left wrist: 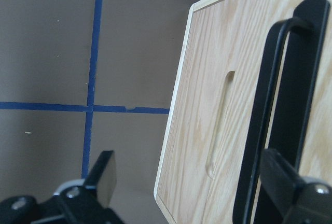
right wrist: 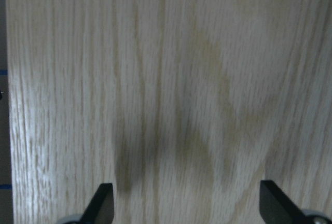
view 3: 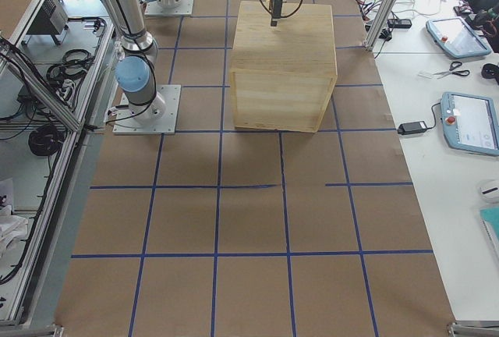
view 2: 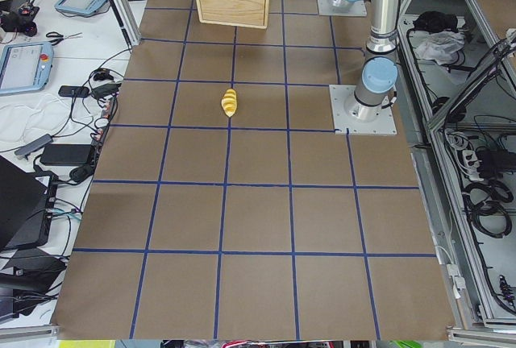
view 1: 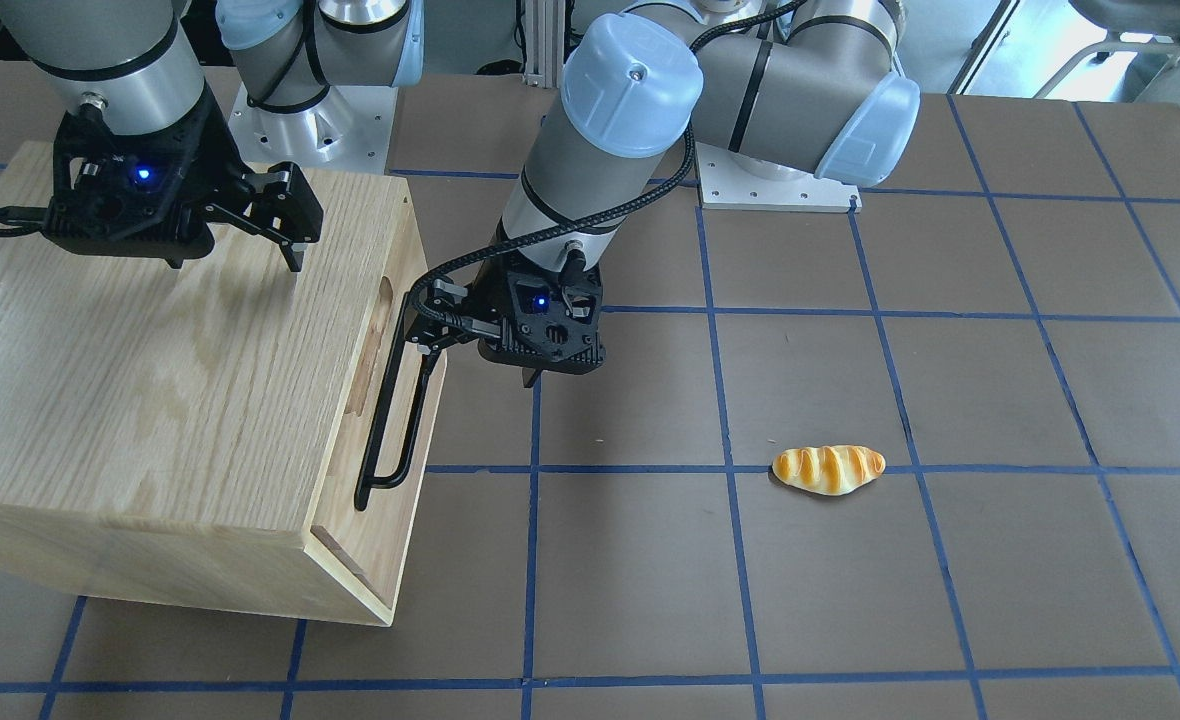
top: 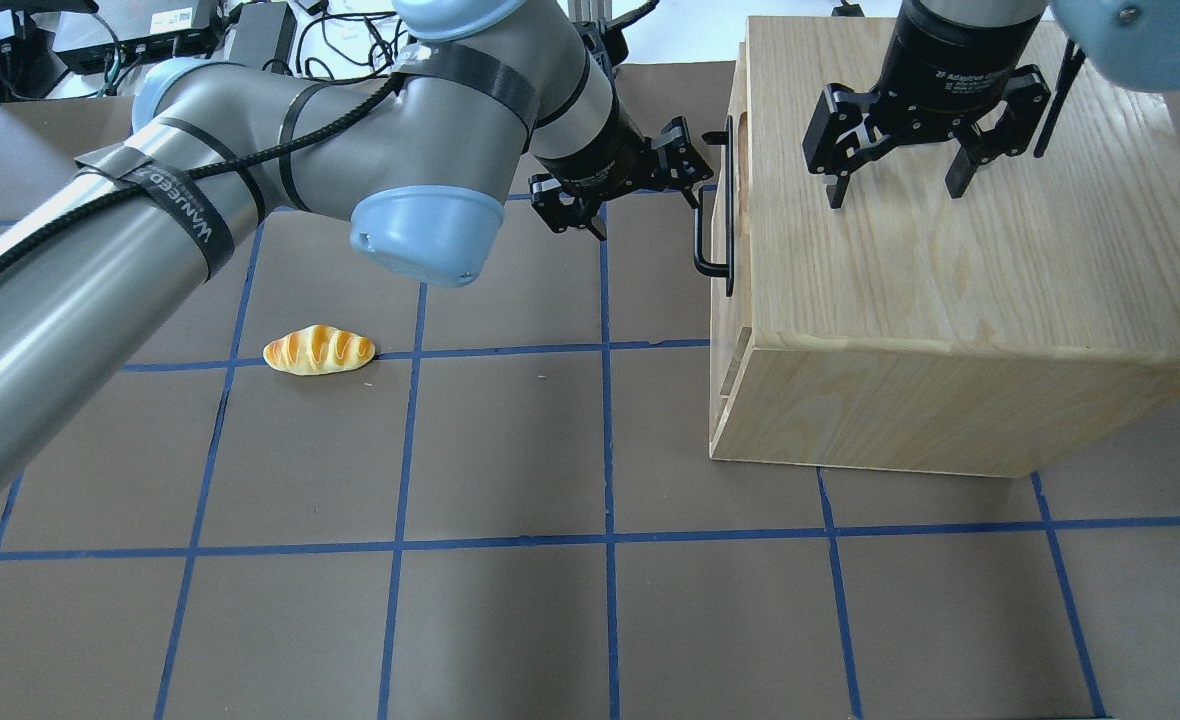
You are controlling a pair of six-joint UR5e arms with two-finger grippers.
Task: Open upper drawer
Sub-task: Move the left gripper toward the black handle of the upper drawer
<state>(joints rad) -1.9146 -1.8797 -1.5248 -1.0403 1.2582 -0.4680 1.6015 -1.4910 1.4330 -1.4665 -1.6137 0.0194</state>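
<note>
Left gripper [left wrist: 193, 175] fingers spread at the long black metal bar handle [left wrist: 298, 94], not clenched.
We note the wide light-wood upper drawer [left wrist: 202, 110] fronts the oak-grained cabinet box [top: 950, 260]; right gripper [top: 895, 190] hangs splayed above its top.

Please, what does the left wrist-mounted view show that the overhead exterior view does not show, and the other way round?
Only the left wrist-mounted view shows the front panel of the lower drawer face-on, with the whole outline of its oblong slot. Only the overhead exterior view shows the bread roll on the table, and the right gripper, jaws open, over the top of the cabinet. Both show the black bar handle and the left gripper, jaws open, close to it.
</note>
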